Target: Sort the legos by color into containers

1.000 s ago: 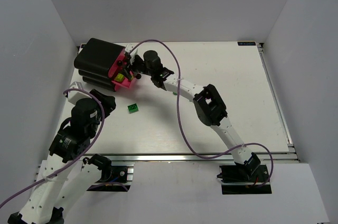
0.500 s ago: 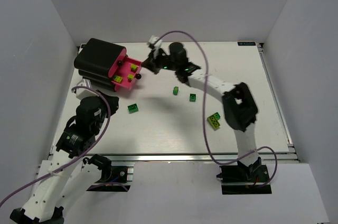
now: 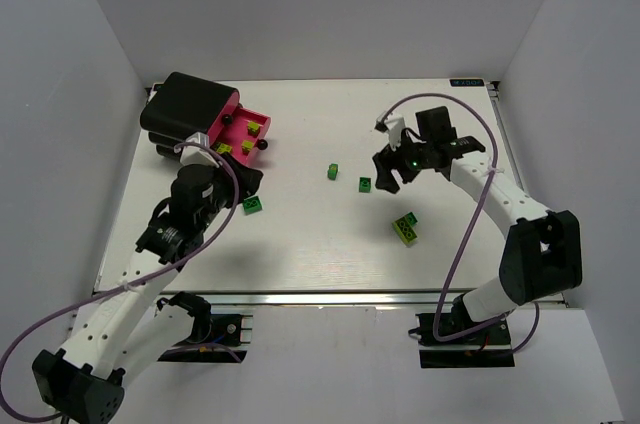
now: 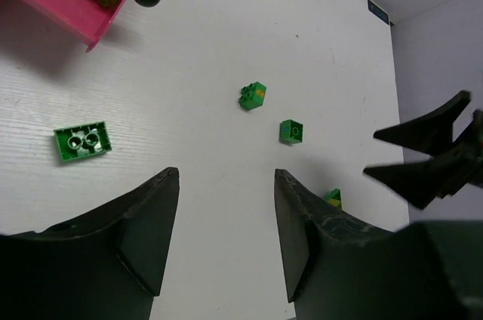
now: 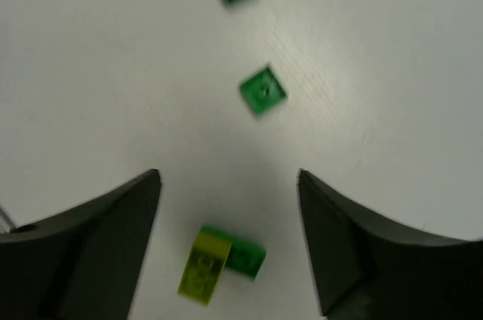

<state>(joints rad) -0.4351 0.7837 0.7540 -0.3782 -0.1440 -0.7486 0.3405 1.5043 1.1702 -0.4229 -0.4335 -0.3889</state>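
The right fingers [image 5: 90, 244] are being drawn from the pink drawer [image 3: 236, 132] to loose green legos [image 3: 366, 184], the left fingers [image 4: 143, 237] advanced; both spread, empty

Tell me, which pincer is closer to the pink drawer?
Left. The left pincer is close beside the open pink drawer; the right pincer is far off to its right, near loose green bricks.

From my screen I see a white, faintly grained table [image 3: 300, 114] boxed in by plain pale grey walls [image 3: 320, 4] on the left, back and right, an aluminium rail [image 3: 330, 296] along its near edge, and soft, even light throwing only faint shadows.
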